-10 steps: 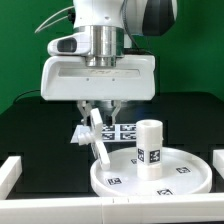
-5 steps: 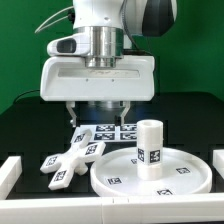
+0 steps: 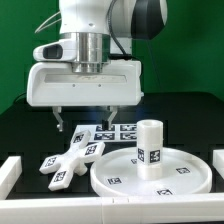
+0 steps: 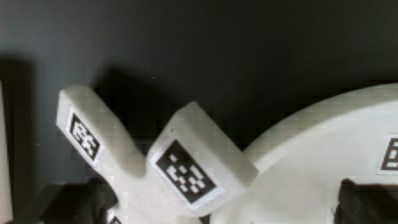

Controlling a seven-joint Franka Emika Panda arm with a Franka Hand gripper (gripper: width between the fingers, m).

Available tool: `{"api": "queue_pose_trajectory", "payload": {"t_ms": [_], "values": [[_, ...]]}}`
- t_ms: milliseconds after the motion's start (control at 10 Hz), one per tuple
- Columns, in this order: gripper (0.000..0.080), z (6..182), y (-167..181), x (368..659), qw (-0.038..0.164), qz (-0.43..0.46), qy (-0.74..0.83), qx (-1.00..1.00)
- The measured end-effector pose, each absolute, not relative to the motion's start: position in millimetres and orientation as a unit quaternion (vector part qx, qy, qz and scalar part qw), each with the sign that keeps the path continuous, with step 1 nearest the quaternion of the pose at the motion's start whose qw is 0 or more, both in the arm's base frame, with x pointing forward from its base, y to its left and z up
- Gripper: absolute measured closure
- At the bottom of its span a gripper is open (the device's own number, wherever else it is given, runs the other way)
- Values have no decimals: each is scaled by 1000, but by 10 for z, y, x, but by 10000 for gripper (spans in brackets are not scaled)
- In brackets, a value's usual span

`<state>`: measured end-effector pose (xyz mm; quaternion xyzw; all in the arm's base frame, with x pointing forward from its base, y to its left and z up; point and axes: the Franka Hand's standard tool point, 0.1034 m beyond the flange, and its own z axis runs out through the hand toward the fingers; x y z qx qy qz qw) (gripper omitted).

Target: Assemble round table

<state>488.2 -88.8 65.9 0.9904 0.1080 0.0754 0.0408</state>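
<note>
White cross-shaped foot (image 3: pixel 72 158) lies flat below spread, empty pincer (image 3: pixel 92 122), untouched.

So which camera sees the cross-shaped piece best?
The exterior view: the whole cross-shaped foot piece lies beside the round disc. The wrist view shows only two of its arms, close up and cut off.

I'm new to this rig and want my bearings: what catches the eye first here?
The big white robot hand hangs open over the black table. Below it, a short post stands upright on the large round disc, and the cross-shaped foot piece lies beside the disc on the exterior view's left.
</note>
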Motion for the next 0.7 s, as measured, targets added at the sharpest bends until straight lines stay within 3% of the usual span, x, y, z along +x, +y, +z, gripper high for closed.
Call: {"api": "queue_pose_trajectory", "payload": {"t_ms": [100, 300, 400, 700], "values": [[151, 658, -890, 4880, 41, 75, 108, 990], [151, 712, -1047, 4962, 21, 41, 155, 987], [151, 750, -1048, 5045, 30, 59, 157, 985], [151, 726, -1040, 5011, 28, 54, 157, 986]]}}
